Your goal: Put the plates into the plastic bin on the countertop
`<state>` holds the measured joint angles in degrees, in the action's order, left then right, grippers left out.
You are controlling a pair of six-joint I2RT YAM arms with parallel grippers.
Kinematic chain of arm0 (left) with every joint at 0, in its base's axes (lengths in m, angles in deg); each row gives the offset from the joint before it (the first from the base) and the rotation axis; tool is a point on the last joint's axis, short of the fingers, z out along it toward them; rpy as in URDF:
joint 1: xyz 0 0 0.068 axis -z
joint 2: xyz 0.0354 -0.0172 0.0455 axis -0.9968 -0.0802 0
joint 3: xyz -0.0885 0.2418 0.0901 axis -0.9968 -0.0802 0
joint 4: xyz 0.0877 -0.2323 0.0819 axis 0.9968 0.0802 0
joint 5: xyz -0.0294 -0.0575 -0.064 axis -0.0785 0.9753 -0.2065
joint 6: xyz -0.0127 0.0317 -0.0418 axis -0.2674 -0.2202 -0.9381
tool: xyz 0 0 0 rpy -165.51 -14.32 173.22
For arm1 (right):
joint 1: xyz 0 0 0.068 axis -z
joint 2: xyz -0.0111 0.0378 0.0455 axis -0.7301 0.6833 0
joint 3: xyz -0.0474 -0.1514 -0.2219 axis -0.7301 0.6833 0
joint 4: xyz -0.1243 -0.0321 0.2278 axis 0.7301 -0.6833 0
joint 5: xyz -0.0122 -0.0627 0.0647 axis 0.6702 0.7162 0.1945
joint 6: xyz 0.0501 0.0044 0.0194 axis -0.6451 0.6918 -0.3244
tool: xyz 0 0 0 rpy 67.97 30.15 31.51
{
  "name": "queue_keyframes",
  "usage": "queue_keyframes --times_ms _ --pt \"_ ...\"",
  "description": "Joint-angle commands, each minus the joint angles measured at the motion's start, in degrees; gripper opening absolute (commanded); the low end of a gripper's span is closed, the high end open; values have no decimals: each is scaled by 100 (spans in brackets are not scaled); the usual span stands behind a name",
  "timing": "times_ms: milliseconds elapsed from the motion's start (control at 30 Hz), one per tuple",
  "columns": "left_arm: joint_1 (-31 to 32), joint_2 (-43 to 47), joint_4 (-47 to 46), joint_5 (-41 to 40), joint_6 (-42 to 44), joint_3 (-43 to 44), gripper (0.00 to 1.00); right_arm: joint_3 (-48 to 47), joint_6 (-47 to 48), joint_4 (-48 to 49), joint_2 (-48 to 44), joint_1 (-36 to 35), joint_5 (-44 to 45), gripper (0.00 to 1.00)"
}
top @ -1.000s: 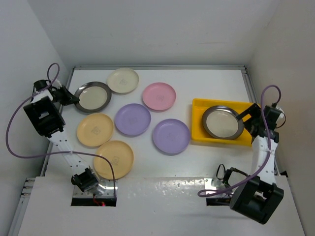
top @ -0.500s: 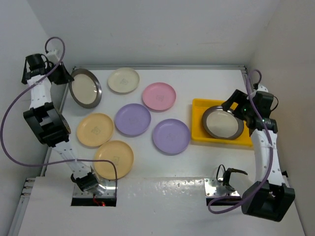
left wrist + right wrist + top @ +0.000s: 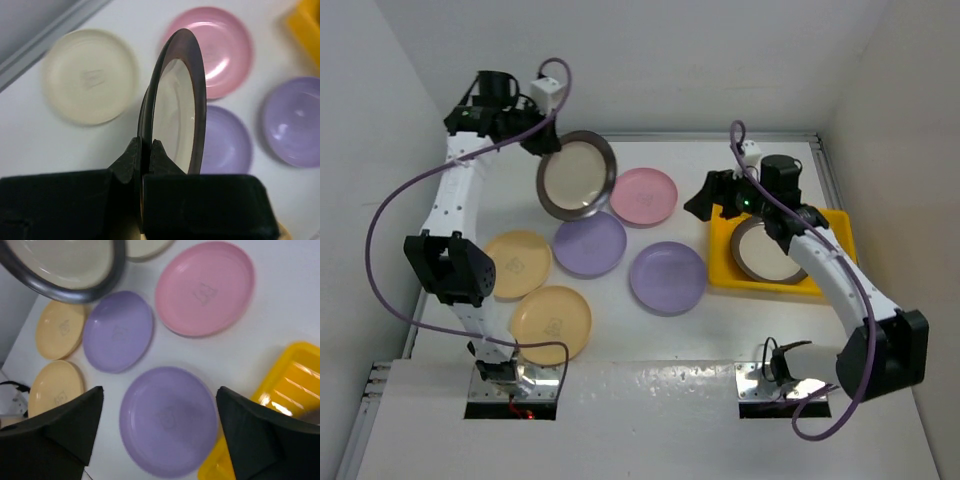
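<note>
My left gripper is shut on the rim of a silver plate and holds it tilted in the air; the left wrist view shows the plate edge-on between the jaws. The second silver plate lies in the yellow plastic bin. My right gripper is open and empty, left of the bin, above a lavender plate. The pink, lavender and tan-yellow plates lie on the countertop. The cream plate is hidden under the held plate in the top view.
White walls close in on the left, back and right. Metal edge rails border the countertop. The right arm reaches across the bin's far left corner. The bin's corner shows in the right wrist view.
My left arm lifted the silver plate from the far left and swung it right, over the cream plate. My right gripper left the plate in the bin and moved left.
</note>
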<state>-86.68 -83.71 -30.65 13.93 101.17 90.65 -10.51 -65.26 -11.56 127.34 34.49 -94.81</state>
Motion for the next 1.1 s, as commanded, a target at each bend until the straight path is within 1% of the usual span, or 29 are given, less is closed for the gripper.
queue_keyframes --times_ms 0,33,67,100,133,200,267,300,367,433,467,500,533,600,633,667,733,767,800,833,867,900,933,967,1000,1033,1067 --pt "687 539 143 963 70 322 0 -443 -126 1088 577 -349 -655 96" --pt "830 539 143 1051 70 243 0 -522 -161 1367 659 -542 -708 96" --pt "961 539 195 1139 70 243 0 -522 -214 1466 912 -587 -682 96" --pt "1189 487 196 1305 70 243 0 -522 -249 1554 967 -631 -647 96" --pt "1278 487 196 1411 70 243 0 -488 -398 1851 1029 -649 -673 96" --pt "1524 417 196 1649 18 295 0 -418 -600 2211 1231 -649 -743 93" --pt "1648 355 196 1781 18 295 0 -347 -628 2328 1354 -684 -848 91" --pt "1648 303 196 1947 18 356 0 -329 -619 2346 1389 -737 -814 87" --pt "1788 241 196 2071 18 357 0 -207 -706 2494 1512 -746 -796 84" --pt "1841 241 196 2308 18 357 0 -23 -829 2714 1600 -763 -840 73" --pt "1842 241 196 2396 18 357 0 31 -995 3054 1653 -781 -831 68" --pt "1842 171 196 2466 -34 357 0 66 -1049 3136 1697 -781 -866 63" --pt "1894 170 196 2467 -35 357 0 101 -1119 3206 1775 -799 -893 47" --pt "1894 170 143 2467 -88 304 0 119 -1348 3435 1855 -825 -928 26" --pt "1894 170 74 2284 -88 243 0 180 -1444 3601 1847 -842 -902 7" --pt "1894 170 73 2161 -88 182 0 259 -1541 3681 1786 -851 -858 0" --pt "1894 170 73 1862 -88 181 0 391 -1725 3813 1663 -790 -622 0" --pt "1894 170 73 1547 -157 181 3 409 -1752 3814 1531 -738 -568 0" --pt "1894 170 21 1414 -158 181 22 514 -1883 3727 1478 -694 -498 0" --pt "1894 170 -41 1282 -289 181 65 541 -2041 3682 1303 -502 -445 0" --pt "1894 118 -41 880 -368 181 85 672 -2243 3456 1093 -413 -436 0" --pt "1834 118 -111 676 -421 242 99 734 -2445 3375 995 -186 -427 0" --pt "1833 118 -199 457 -552 243 100 795 -2560 3287 707 78 -444 0" --pt "1763 118 -269 -24 -623 295 100 987 -2657 3199 382 411 -488 0" --pt "1632 118 -331 -238 -693 295 100 1189 -2867 2755 -4 597 -480 0" --pt "1544 118 -401 -440 -746 295 100 1365 -2930 2533 -199 982 -462 0" --pt "1456 170 -402 -790 -825 295 100 1463 -2965 2008 -610 1481 -358 0"
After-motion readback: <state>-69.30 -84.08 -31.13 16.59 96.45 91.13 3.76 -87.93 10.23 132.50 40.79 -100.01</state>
